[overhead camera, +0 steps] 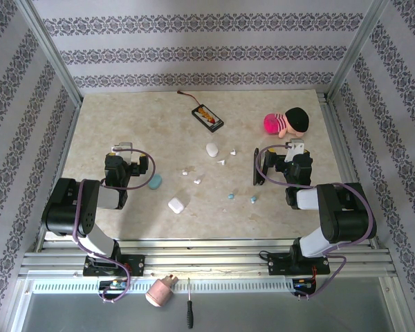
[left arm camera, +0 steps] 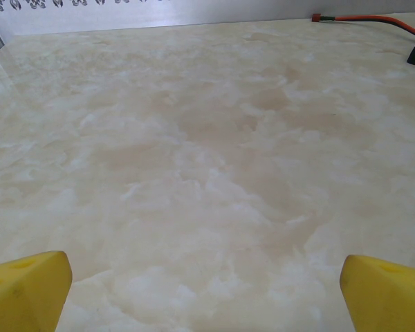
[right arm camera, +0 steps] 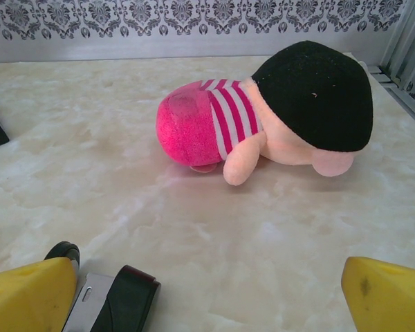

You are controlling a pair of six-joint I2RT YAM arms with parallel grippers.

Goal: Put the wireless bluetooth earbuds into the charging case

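Top view, marble table [overhead camera: 111, 111]: three pebble-shaped cases, all lying apart from one another. The far white case [overhead camera: 211, 149] sits near table centre. The light-blue case [overhead camera: 155, 181] lies just right of the left arm's wrist. The near white case [overhead camera: 176, 205] is toward the front edge, right of the blue one. Lids are too small to resolve as open or closed, and the contents cannot be made out. The earbuds lie loose on the table surface. Four white earbuds [overhead camera: 221, 162] are scattered in a loose diagonal band running from right of the far white case down toward the near white case, none touching a case. Two light-blue earbuds [overhead camera: 229, 196] lie side by side but apart, front centre-right, well clear of the light-blue case. Left gripper [left arm camera: 207, 297]: yellow fingers [left arm camera: 28, 290] spread wide to the frame corners, with bare marble between them. Right gripper [right arm camera: 207, 297]: fingers likewise spread wide, gripping nothing. A black-and-silver object [right arm camera: 117, 297] lies on the table just inside its left finger. Ahead of the right gripper, a plush toy [right arm camera: 263, 114] with a pink striped body and black cap lies on its side. A flat black pack [overhead camera: 207, 117] with a trailing wire rests at far centre.
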